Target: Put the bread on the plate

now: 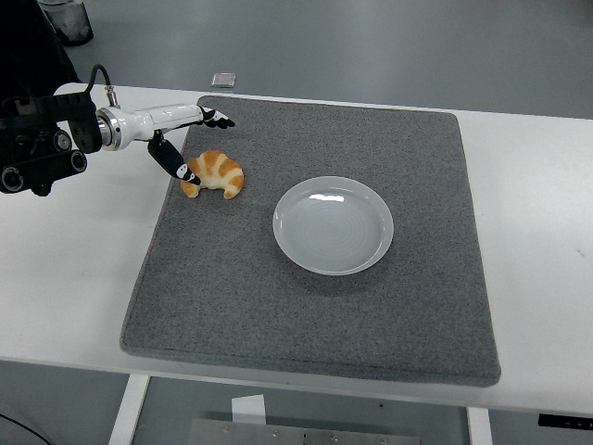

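Your left hand (190, 139) is spread over the croissant (214, 173), thumb at its left tip, fingers stretched past its far side, nothing gripped; the croissant lies on the grey mat (278, 297), left of the plate (333, 224). Close around its thick middle before lifting

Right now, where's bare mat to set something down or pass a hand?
Free: the gray mat in front of the plate, plus the strips right of and behind it. Crowded: the far-left corner, where the left hand hangs over the bread.
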Controlling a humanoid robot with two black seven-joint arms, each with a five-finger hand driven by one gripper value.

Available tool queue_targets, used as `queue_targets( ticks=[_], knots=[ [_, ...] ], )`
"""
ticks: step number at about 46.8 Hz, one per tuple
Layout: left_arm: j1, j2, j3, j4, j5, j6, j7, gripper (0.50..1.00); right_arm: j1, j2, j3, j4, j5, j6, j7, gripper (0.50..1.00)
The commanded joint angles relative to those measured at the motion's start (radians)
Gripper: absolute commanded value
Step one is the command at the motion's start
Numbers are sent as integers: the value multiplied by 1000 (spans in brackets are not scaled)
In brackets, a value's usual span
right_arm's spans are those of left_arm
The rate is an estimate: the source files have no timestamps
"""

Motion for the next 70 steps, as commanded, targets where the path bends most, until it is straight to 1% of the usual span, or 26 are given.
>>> queue_targets(
  ticks=[1, 21, 29, 39, 49, 55, 57, 60, 65, 70],
  knots=[
    [2, -8, -1, 0, -3, 2, 2, 992, -1, 0, 0, 0, 0, 0, 0, 952],
    [47, -84, 0, 85, -3, 11, 8, 990, -1, 0, 0, 0, 0, 0, -1, 952],
    [55, -114, 0, 105, -3, 28, 11, 990, 1, 0, 0, 0, 0, 0, 0, 952],
    [67, -130, 0, 135, -3, 37, 22, 986, -1, 0, -1, 0, 0, 0, 0, 952],
    [68, -130, 0, 138, -3, 39, 22, 981, 1, 0, 0, 0, 0, 0, 0, 954],
    [68, -130, 2, 137, -3, 39, 22, 971, -1, 0, 0, 0, 0, 0, 0, 952],
    [68, -132, 3, 137, -3, 39, 22, 958, 1, 0, 0, 0, 0, 0, 0, 952],
    [68, -132, 10, 137, -3, 45, 22, 943, -1, 0, -1, 0, 0, 0, 0, 952],
    [67, -132, 22, 138, -3, 56, 22, 934, 1, 0, 0, 0, 0, 0, 0, 954],
    [68, -132, 22, 137, -3, 59, 22, 891, 1, 0, -1, 0, 0, 0, 0, 952]
  ],
)
